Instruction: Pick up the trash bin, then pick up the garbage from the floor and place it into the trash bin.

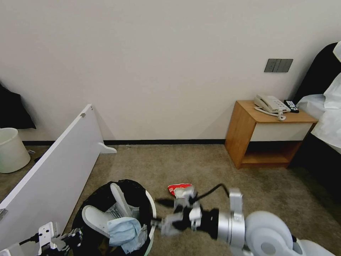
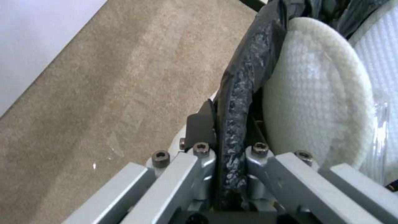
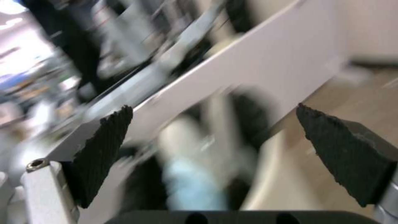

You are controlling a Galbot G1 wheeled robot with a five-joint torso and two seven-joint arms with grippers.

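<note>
Holding my left tool [image 2: 226, 174] clenched on the black-bagged rim of the trash bin [image 1: 151, 202], I have the right tool [image 1: 167, 224] just beside that rim with its pads [image 3: 101, 149] spread and nothing between them. Beyond the right tool, toward the wall, the red-white packet [image 1: 178, 188] lies near on the floor [image 1: 199, 163], nearer the right arm; its long axis I cannot tell. Two white slippers [image 1: 119, 199] and a pale-blue wad [image 1: 124, 229] sit in the bin; I can read no writing.
</note>
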